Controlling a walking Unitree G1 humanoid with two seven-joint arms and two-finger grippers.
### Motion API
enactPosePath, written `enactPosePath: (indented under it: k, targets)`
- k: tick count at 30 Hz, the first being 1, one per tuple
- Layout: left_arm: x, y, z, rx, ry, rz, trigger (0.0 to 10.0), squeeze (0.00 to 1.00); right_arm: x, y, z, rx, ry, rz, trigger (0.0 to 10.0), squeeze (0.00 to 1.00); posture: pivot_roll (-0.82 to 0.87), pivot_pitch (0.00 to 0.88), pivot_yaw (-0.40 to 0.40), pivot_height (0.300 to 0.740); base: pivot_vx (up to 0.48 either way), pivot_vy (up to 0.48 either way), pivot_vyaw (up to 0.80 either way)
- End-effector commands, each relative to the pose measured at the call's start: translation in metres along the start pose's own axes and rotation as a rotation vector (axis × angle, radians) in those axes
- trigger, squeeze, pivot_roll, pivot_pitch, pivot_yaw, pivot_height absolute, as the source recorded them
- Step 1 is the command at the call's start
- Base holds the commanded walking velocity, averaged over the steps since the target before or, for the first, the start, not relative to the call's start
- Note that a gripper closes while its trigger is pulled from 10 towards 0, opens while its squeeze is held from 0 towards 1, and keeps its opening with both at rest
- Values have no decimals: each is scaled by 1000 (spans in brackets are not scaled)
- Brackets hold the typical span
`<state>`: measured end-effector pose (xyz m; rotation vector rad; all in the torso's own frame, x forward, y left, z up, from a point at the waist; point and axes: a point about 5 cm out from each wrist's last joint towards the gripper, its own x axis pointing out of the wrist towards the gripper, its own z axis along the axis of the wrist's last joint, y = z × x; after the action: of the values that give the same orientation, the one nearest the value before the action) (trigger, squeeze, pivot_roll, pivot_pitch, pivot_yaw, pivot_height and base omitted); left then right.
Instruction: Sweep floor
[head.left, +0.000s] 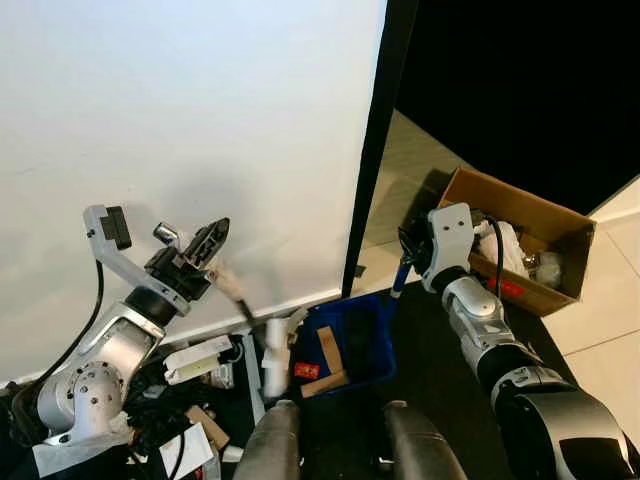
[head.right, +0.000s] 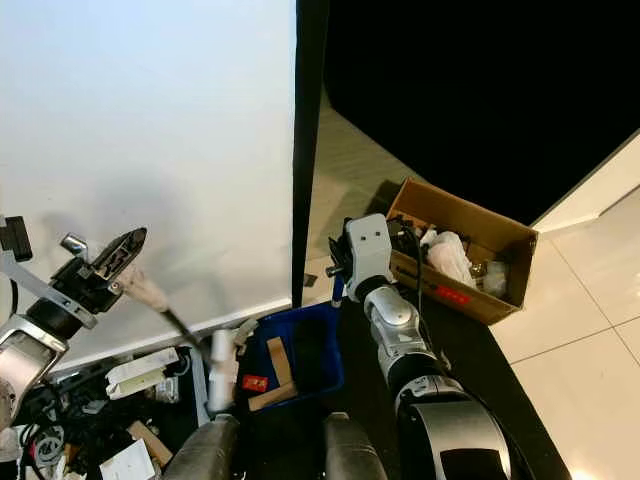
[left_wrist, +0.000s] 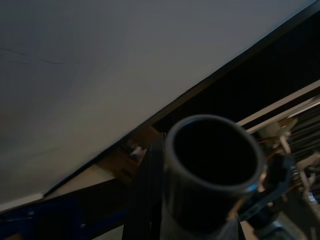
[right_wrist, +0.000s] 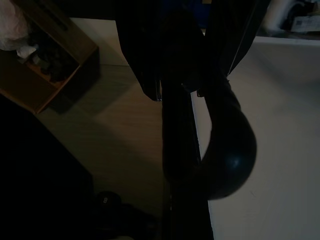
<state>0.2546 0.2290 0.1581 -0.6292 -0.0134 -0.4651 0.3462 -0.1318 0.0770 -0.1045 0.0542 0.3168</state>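
My left gripper (head.left: 207, 243) is raised in front of the white wall and is shut on a broom handle (head.left: 231, 284), pale near the fingers and black lower down. In the left wrist view the handle's dark round end (left_wrist: 214, 159) sits close to the camera. My right gripper (head.left: 411, 252) is shut on the blue handle (head.left: 398, 281) of a blue dustpan (head.left: 372, 345). The pan stands on the floor by the wall's black edge and holds cardboard strips and a red scrap. In the right wrist view the fingers (right_wrist: 142, 55) close around the dark handle (right_wrist: 176, 125).
An open cardboard box (head.left: 548, 213) with crumpled trash stands on the pale floor to the right. Loose clutter, white objects (head.left: 274, 352) and cables lie at the wall's foot, lower left. A black vertical edge (head.left: 375, 140) ends the white wall (head.left: 180, 110). My legs (head.left: 270, 445) show at the bottom.
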Motion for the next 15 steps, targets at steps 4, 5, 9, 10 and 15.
enactPosePath:
  k: [4,5,9,10,15]
  targets:
    - [1,7,-1,46,-15,22,10000,0,-13,7,-29,42,133,11,10000,0,46,222,19,740,0,0,0]
    - [2,10,-2,43,-20,25,10000,0,-13,7,-29,42,133,11,10000,0,46,222,19,740,0,0,0]
    - [15,31,-29,-36,-64,37,10000,0,-11,7,-27,42,130,13,10000,0,29,230,15,740,0,0,0]
    - [17,35,-35,-49,-61,45,10000,0,-11,7,-27,41,129,13,10000,0,19,235,14,740,0,0,0]
    - [24,54,-55,-171,-100,130,10000,0,-10,9,-26,40,123,14,10000,0,-18,244,18,740,0,0,0]
